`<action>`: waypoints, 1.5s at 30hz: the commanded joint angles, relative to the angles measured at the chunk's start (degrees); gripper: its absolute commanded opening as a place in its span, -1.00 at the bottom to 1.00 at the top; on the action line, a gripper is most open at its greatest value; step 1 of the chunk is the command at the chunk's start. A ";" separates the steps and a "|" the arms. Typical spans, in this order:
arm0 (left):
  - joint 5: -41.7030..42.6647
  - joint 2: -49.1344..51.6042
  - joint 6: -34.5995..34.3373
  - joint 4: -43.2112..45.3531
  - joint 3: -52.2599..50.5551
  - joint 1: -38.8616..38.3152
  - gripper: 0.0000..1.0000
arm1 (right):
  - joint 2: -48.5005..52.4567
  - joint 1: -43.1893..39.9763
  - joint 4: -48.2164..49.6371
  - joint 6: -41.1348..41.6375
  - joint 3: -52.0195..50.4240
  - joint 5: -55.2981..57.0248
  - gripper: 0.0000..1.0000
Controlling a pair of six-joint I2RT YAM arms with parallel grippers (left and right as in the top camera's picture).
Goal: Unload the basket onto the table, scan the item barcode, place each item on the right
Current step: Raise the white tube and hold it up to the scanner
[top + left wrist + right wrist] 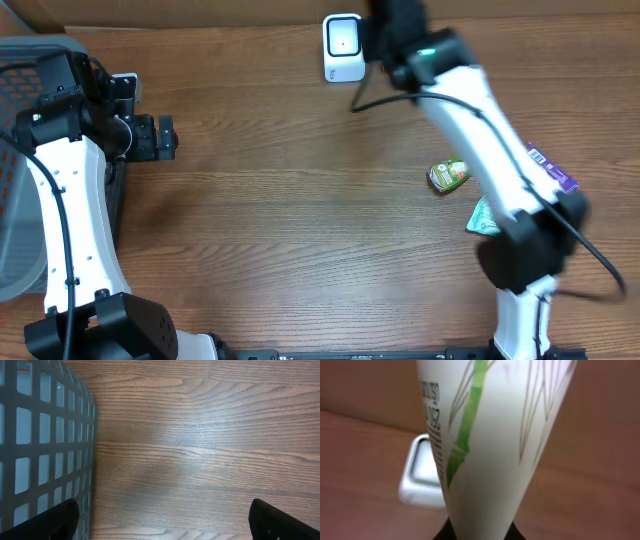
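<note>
In the right wrist view a white tube (pixel 490 435) printed with green bamboo fills the middle. My right gripper (pixel 480 535) is shut on its narrow lower end. Barcode bars and digits (pixel 434 425) run down the tube's left edge, which faces the white scanner (pixel 422 477) just behind it. From overhead, the right gripper (pixel 380 38) hovers right beside the scanner (pixel 343 47) at the table's far edge, and the tube is hidden under the arm. My left gripper (pixel 165 138) stands open and empty at the far left, its fingertips (pixel 60 520) wide apart over bare wood.
A grey mesh basket (pixel 20 200) stands at the left edge, right beside the left gripper (pixel 165 527) and seen as a grid wall (pixel 40 445). A green pouch (pixel 449 175), a teal packet (pixel 483 217) and a purple package (pixel 553 168) lie near the right arm.
</note>
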 commanded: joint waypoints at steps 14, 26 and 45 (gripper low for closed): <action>0.17 -0.61 1.49 -0.02 -0.28 0.24 0.99 | 19.28 0.85 30.53 -48.35 1.55 19.23 -0.93; 0.17 -0.61 1.49 -0.02 -0.28 0.24 0.99 | 20.02 -0.31 30.49 -48.41 1.42 16.13 -0.93; 0.17 -0.61 1.49 -0.02 -0.28 0.24 0.99 | 20.02 0.07 28.09 -48.39 1.42 13.92 -0.93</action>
